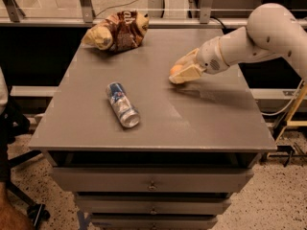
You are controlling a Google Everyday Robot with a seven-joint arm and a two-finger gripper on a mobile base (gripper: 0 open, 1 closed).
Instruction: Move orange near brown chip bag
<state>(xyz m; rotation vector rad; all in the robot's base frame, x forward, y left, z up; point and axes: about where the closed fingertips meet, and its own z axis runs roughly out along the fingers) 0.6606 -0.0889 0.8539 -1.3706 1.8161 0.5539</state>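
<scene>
Hand (184,68) sits at the orange (175,70), right of the desk (211,121); its grip cannot be told. Brown chip bag (117,31) lies far left.

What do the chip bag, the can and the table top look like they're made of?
Chip bag: thin glossy plastic or foil film, judging by its crinkles and sheen. Can: metal, likely aluminium, with a shiny silver end. Table: smooth matte grey top, laminate or painted metal, unclear which. The gripper is at the orange, toward the table's right.
</scene>
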